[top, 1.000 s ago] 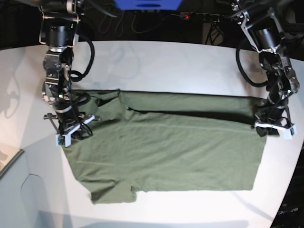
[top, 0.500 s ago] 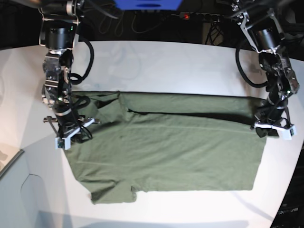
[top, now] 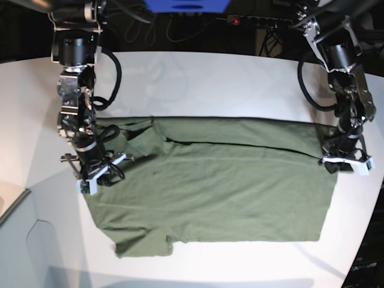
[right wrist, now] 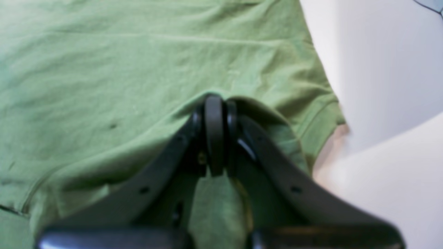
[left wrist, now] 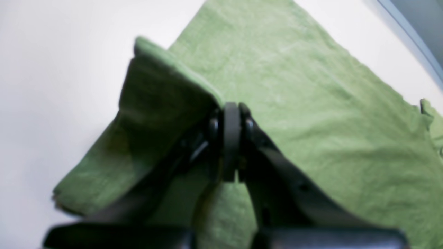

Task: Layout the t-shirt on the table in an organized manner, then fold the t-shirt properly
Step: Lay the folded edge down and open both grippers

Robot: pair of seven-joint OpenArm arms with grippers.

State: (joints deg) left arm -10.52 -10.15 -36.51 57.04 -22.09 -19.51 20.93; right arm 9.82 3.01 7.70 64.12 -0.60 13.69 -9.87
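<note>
The olive-green t-shirt lies spread across the white table, its far long edge folded over toward the front. At the shirt's right end, my left gripper is shut on the cloth. In the left wrist view the left gripper pinches a raised fold of the t-shirt. My right gripper is shut on the shirt's left end near a sleeve. The right wrist view shows the right gripper closed with the t-shirt bunched over its tips.
A power strip with a red light and loose cables lie behind the table. A blue object sits at the back centre. The table's curved edge runs close to the shirt at the front left and at the right.
My right gripper has moved a little toward the front and inward, carrying the shirt's left end with it. The left gripper has hardly moved.
</note>
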